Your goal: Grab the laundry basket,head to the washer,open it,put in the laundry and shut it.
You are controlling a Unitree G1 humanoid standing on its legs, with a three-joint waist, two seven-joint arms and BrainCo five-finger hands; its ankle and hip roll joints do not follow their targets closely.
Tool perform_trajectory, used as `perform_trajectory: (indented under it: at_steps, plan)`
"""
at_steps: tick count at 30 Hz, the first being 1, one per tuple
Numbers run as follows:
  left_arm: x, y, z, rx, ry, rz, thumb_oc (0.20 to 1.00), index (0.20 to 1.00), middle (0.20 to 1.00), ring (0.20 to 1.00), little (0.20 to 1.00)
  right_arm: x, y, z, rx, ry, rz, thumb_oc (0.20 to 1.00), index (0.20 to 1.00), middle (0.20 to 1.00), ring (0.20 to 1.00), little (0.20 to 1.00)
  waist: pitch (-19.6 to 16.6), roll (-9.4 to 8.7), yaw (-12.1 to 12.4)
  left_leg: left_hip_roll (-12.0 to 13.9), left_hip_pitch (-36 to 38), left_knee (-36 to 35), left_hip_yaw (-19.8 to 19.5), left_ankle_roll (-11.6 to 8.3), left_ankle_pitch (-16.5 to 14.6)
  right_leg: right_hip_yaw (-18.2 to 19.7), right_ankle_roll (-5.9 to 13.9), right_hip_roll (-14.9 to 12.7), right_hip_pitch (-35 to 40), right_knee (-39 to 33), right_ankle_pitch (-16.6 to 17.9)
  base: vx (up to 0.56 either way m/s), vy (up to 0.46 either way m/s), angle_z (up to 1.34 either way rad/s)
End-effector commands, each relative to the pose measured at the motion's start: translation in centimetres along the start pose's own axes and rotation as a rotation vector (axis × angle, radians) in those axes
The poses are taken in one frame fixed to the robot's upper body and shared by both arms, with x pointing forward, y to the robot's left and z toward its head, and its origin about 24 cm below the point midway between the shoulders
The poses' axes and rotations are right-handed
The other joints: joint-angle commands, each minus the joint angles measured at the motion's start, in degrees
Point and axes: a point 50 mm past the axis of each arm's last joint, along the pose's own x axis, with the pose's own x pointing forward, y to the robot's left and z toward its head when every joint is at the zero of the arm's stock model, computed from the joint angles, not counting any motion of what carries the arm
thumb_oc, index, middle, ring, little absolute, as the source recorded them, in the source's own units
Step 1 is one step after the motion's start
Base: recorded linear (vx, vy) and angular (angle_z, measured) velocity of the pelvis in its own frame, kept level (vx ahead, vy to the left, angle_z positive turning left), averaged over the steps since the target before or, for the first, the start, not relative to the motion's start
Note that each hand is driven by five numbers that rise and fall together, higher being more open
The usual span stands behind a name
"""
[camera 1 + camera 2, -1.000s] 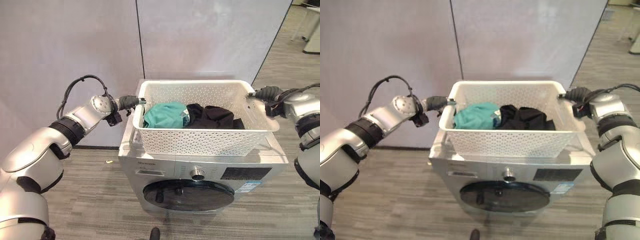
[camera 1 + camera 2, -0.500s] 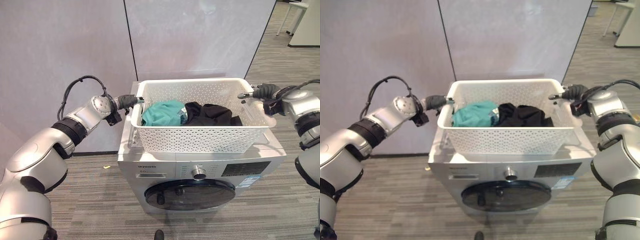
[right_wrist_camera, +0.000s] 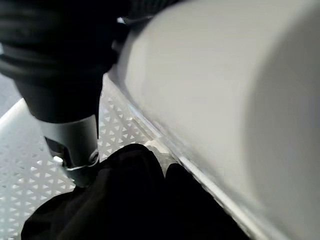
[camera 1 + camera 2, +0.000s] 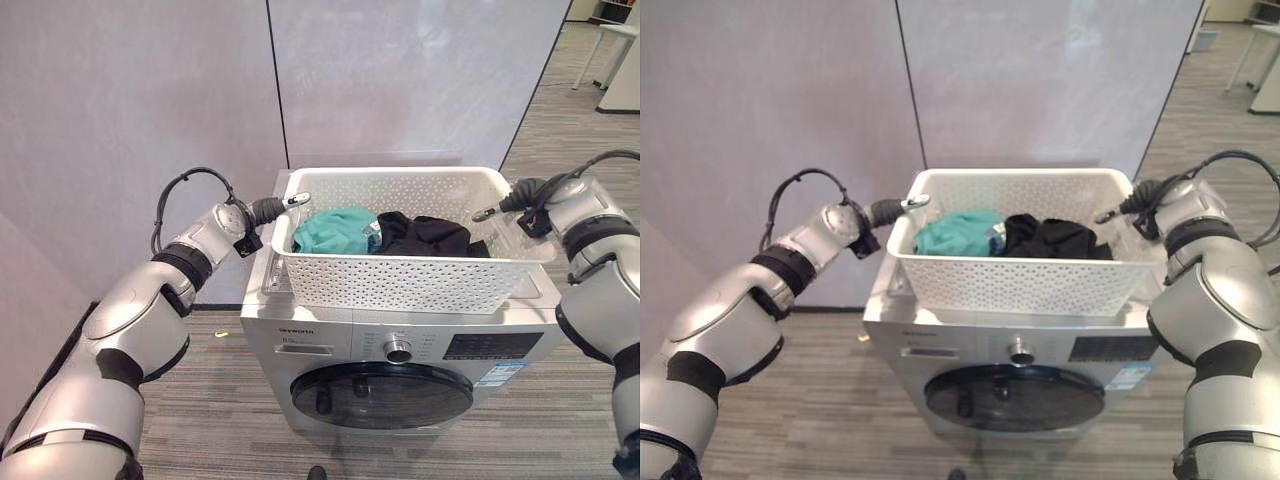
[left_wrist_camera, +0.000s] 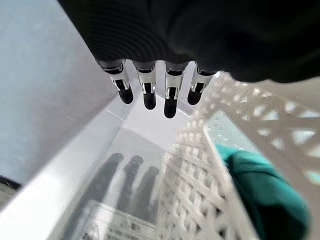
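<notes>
White laundry basket (image 4: 410, 270) sits on top of the washer (image 4: 400, 350), teal cloth (image 4: 335, 228) and black cloth (image 4: 425, 235) inside. Left hand (image 4: 290, 202) at its left rim — fingers straight, holding nothing. Right hand (image 4: 490, 210) over the right rim — fingers extended, apparently loose.

You can count one white laundry basket (image 4: 410, 280), and it stands on one washer (image 4: 400, 350). In the basket you see two pieces of laundry: one teal garment (image 4: 335, 230) and one black garment (image 4: 425, 235). You have two robot hands, the left robot hand (image 4: 295, 201) and the right robot hand (image 4: 488, 211).
</notes>
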Motion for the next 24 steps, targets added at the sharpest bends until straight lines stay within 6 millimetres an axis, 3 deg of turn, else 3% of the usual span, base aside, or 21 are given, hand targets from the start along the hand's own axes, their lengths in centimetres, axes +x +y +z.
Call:
perform_trajectory:
  at_steps: [1, 4, 9, 16, 24]
  plan:
    - [-0.2, 1.9, -0.5, 0.017, 0.074, 0.087, 1.000, 1.000, 1.000, 1.000, 1.000, -2.4, -4.8, 1.8, 0.026, -0.067, -0.155, 1.000, 1.000, 1.000, 1.000, 1.000, 3.7, -0.26, 0.7, 1.4, 2.0, 0.1, 0.6, -2.77, -3.3, -1.5, 4.15, -4.5, -3.9, -1.7, 7.4, -0.02, -0.016, 0.03]
    - [-0.3, 2.5, -0.6, -0.014, 0.070, 0.118, 1.000, 1.000, 1.000, 1.000, 1.000, -2.6, -5.1, 1.6, 0.059, -0.069, -0.153, 1.000, 1.000, 1.000, 1.000, 1.000, 3.6, -0.13, 0.5, 1.4, 1.9, 0.1, 0.6, -2.83, -3.2, -1.5, 4.07, -4.6, -3.9, -1.7, 7.4, -0.01, -0.008, 0.01]
    - [-1.4, 4.6, -2.1, -0.213, 0.075, 0.225, 1.000, 1.000, 1.000, 1.000, 1.000, -3.6, -7.2, 0.1, 0.244, -0.099, -0.227, 1.000, 1.000, 1.000, 1.000, 1.000, 3.0, 0.67, -0.5, 1.5, 2.4, 0.1, 1.0, -2.92, -3.3, -1.5, 3.89, -4.5, -3.4, -1.7, 7.2, 0.00, -0.002, 0.01]
    - [-2.1, 6.1, -2.9, -0.435, 0.057, 0.341, 1.000, 1.000, 1.000, 1.000, 1.000, -4.1, -8.1, 0.1, 0.426, -0.160, -0.314, 1.000, 1.000, 1.000, 1.000, 1.000, 2.8, 1.73, -0.9, 1.6, 2.4, 0.1, 1.2, -3.15, -3.2, -1.7, 3.84, -4.7, -3.6, -1.7, 7.3, -0.01, 0.004, 0.00]
    - [-2.4, 6.2, -4.0, -0.512, 0.088, 0.406, 1.000, 1.000, 1.000, 1.000, 1.000, -3.3, -7.0, 0.6, 0.495, -0.200, -0.307, 1.000, 1.000, 1.000, 1.000, 1.000, 2.9, 2.20, -0.9, 1.7, 2.3, 0.1, 1.5, -3.21, -3.2, -1.6, 3.87, -4.8, -3.9, -1.7, 7.4, 0.00, 0.000, 0.00]
